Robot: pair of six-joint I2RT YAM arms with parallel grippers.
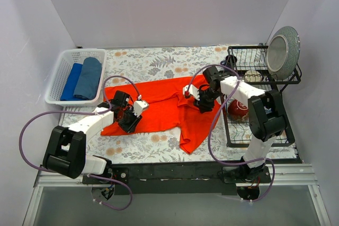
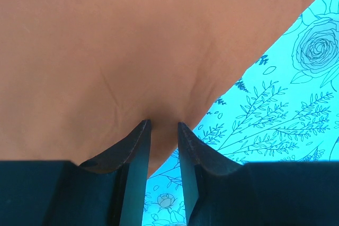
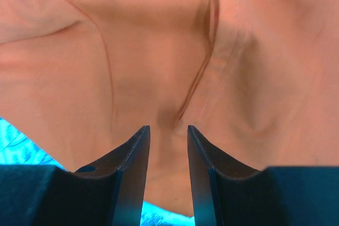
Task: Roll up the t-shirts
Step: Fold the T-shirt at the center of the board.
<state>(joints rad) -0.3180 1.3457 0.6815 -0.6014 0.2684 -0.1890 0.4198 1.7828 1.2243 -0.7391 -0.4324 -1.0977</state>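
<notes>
An orange-red t-shirt (image 1: 164, 107) lies spread flat on the floral tablecloth, one sleeve trailing toward the near edge. My left gripper (image 1: 128, 120) is down at its near edge. In the left wrist view the t-shirt (image 2: 132, 51) puckers toward the gripper (image 2: 164, 124), whose jaws stand narrowly open over the cloth's edge. My right gripper (image 1: 203, 104) rests on the shirt's right side. The right wrist view has it (image 3: 168, 128) open a little, tips against a fold in the t-shirt (image 3: 132, 67). A royal blue t-shirt (image 1: 71, 81) and a dusty blue one (image 1: 88, 78) lie rolled in the basket.
The white basket (image 1: 79, 52) stands at the far left. A black wire dish rack (image 1: 249, 56) fills the right side, with a grey plate (image 1: 283, 51) upright in it and a dark-red bowl (image 1: 238, 110) just behind the right arm.
</notes>
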